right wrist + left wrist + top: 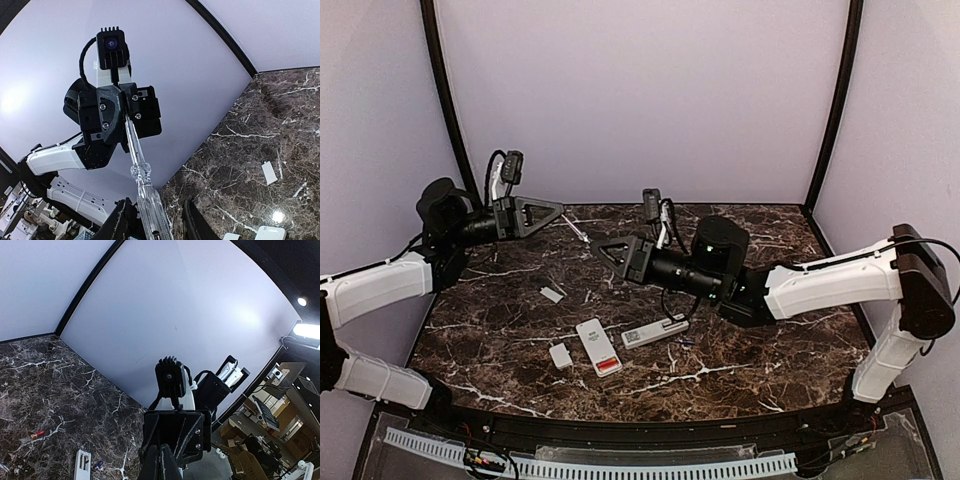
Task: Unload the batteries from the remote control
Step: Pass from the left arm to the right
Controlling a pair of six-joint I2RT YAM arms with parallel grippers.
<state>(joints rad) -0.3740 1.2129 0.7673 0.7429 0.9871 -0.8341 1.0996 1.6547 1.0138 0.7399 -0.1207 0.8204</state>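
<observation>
A white remote control [597,345] lies face down on the marble near the front, with red showing at its near end. A second slim remote control [655,332] lies beside it, seen with an empty slot [82,465]. Loose batteries lie on the table: a red one [37,433] and a darker one [98,465]. A clear-handled screwdriver [142,175] spans both grippers in mid-air. My left gripper [560,213] is shut on its metal shaft. My right gripper [157,222] stands open around the handle, with a gap on one side.
Two small flat white covers [552,293] [560,355] lie left of the remotes. The marble table [770,250] is walled by pale panels at the back and sides. Both arms hang over the table's back half.
</observation>
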